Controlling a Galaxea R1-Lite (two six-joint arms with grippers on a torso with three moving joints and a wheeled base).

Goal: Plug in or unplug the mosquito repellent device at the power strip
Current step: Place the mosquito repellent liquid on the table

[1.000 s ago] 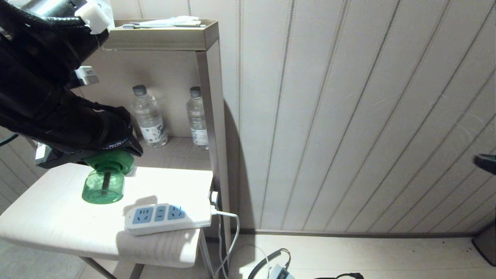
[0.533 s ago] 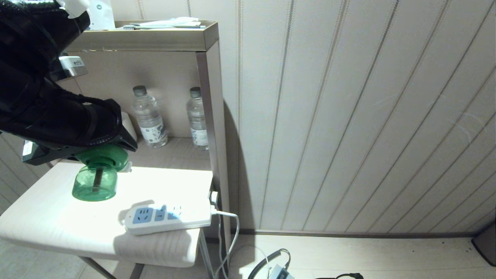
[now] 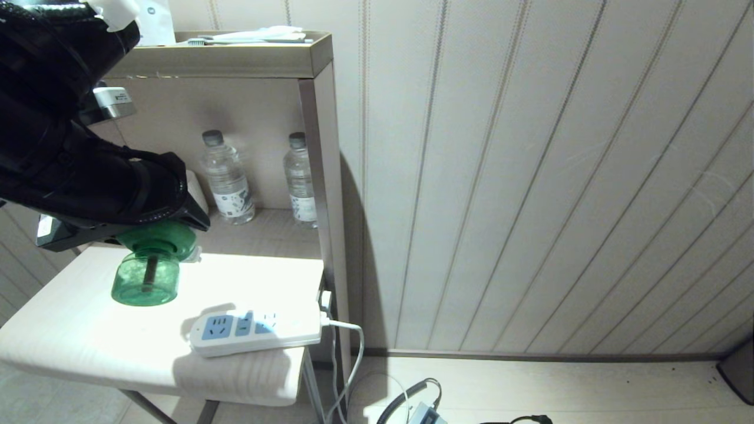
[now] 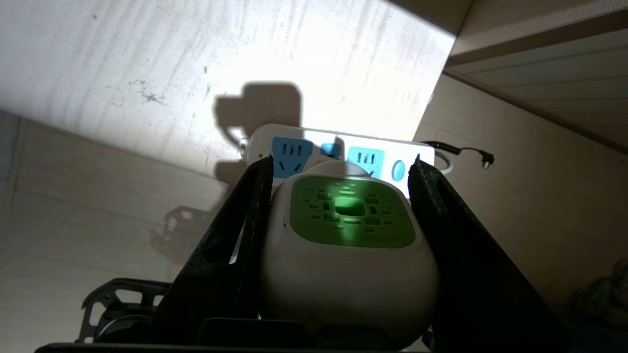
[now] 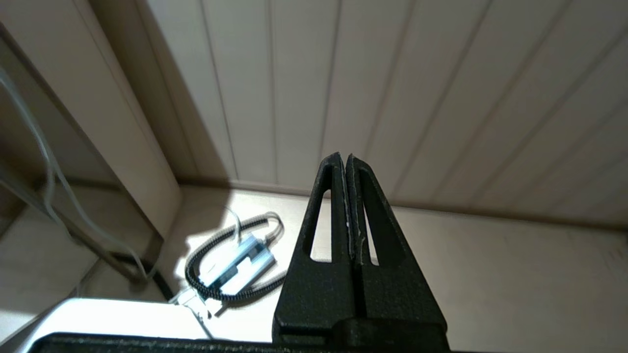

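Since a second ago we have held the mosquito repellent device (image 3: 151, 266) almost still, near the power strip (image 3: 256, 331). Our left gripper (image 4: 341, 166) clamps its white-and-green head, bottle hanging above the white table (image 3: 70, 335). Our right gripper (image 5: 346, 164), fingers pressed together, hangs over the floor. Two water bottles (image 3: 227, 176) stand on the shelf behind.

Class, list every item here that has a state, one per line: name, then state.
White-and-green mosquito repellent device: unplugged, held above the table.
Left hand: shut on the device.
Right hand: shut, empty.
White power strip with blue sockets: flat on the table, visible sockets empty.
Two clear water bottles: upright, capped.
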